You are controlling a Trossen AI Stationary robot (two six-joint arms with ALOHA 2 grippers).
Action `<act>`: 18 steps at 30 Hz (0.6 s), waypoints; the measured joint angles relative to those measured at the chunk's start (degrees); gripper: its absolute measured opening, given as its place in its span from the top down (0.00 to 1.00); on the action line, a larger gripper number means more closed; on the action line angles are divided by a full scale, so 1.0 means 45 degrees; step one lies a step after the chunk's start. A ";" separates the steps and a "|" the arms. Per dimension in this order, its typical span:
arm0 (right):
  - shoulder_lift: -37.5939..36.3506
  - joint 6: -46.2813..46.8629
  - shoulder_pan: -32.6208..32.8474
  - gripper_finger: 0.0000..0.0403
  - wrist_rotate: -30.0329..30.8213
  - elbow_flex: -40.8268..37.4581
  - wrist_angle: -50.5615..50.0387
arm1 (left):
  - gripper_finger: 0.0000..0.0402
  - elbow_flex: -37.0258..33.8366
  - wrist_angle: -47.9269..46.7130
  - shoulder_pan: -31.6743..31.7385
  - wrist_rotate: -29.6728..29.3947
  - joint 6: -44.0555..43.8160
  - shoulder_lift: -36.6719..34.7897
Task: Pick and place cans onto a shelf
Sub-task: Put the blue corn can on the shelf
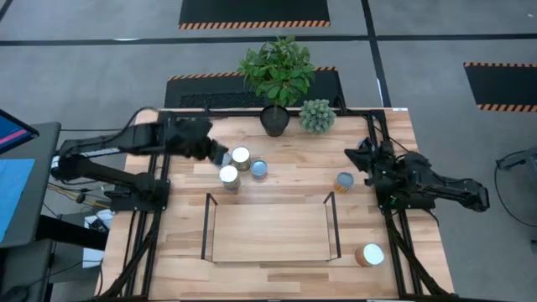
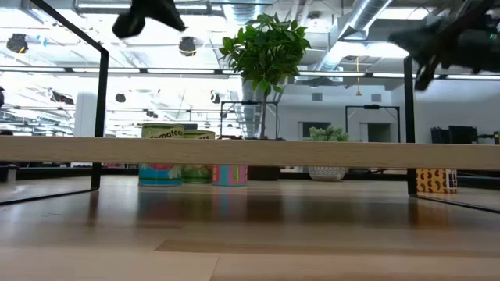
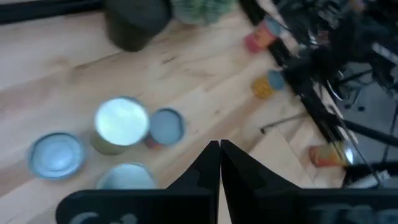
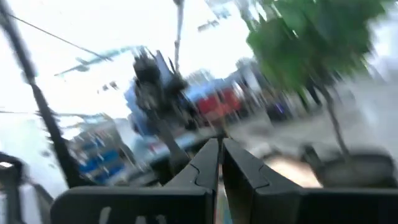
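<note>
shelf (image 1: 268,228) mid-table, long axis left-right, wire frames at short ends, bare | cans (image 1: 241,156) upright behind it, three clustered; one stands upright at front right | left gripper (image 1: 220,153) closed, empty, above cluster | right gripper (image 1: 359,156) fingers together, empty

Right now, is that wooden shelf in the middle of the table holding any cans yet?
Empty. Seen from above, the shelf shows bare board between its wire ends; the cans stand on the table behind and beside it.
</note>
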 joint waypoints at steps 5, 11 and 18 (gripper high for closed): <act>0.0000 -0.1077 0.0000 0.88 -0.0296 0.0216 0.2627 | 1.00 0.0000 -0.0045 -0.2909 -0.2163 0.0112 0.0020; 0.1332 -0.3272 0.0000 0.88 -0.1029 0.2692 0.2702 | 1.00 0.0000 -0.0039 -0.5415 -0.4550 0.0744 0.0090; 0.6903 -0.4786 0.0000 0.88 -0.2602 0.6928 0.0316 | 1.00 0.0000 -0.0058 -0.6987 -0.5748 0.1888 0.0093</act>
